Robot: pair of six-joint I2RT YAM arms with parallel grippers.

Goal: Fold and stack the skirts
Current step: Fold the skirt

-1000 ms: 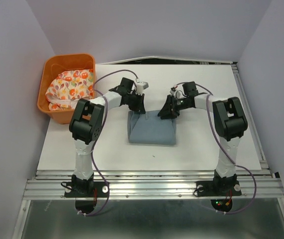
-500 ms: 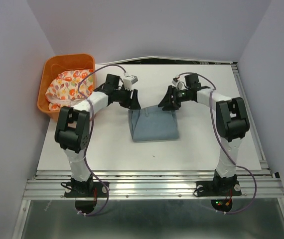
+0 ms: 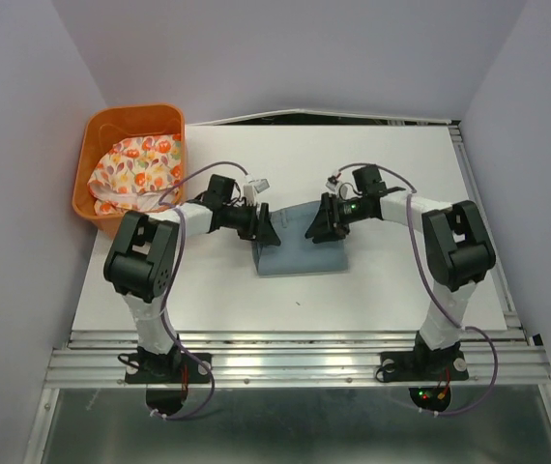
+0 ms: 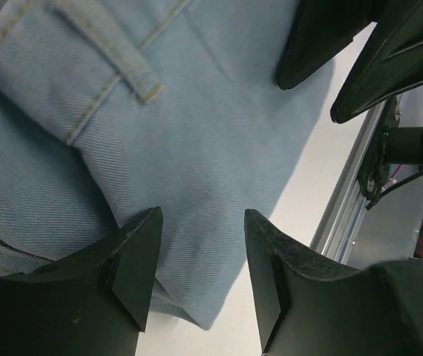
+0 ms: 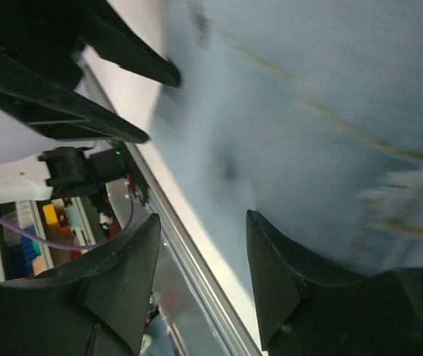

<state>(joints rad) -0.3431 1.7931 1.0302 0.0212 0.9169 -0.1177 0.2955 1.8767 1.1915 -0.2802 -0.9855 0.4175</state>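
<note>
**A:** What does the overhead view give that the wrist cameras do not?

**B:** The whole layout. A light blue denim skirt point(image 3: 300, 259), folded into a compact rectangle, lies near the middle of the white table point(image 3: 401, 280). At the table's ten o'clock stands an orange plastic basket point(image 3: 126, 124). A white skirt printed with orange, red and yellow flowers point(image 3: 135, 169) is crumpled inside it. The left gripper point(image 3: 268, 230) sits at the denim's eleven o'clock corner, and the right gripper point(image 3: 316, 228) at its one o'clock corner.

**A:** And the wrist cameras?

**B:** Close detail. The left one shows diagonal twill weave, tan stitching and a sewn belt loop point(image 4: 115, 55). The cloth's rounded edge ends on bare table at five o'clock. The right one is blurred, showing only soft blue and a faint tan seam. Each sees the other gripper's black tapered fingers near its top edge.

**A:** Are the grippers holding anything?

**B:** No. Both have their fingers about half open, with denim showing in the gap.

**A:** Any change from half a second ago?

**B:** The denim rectangle is about the same size. Its far edge lies about where it was, but both grippers have come nearer to the arm bases.
</note>
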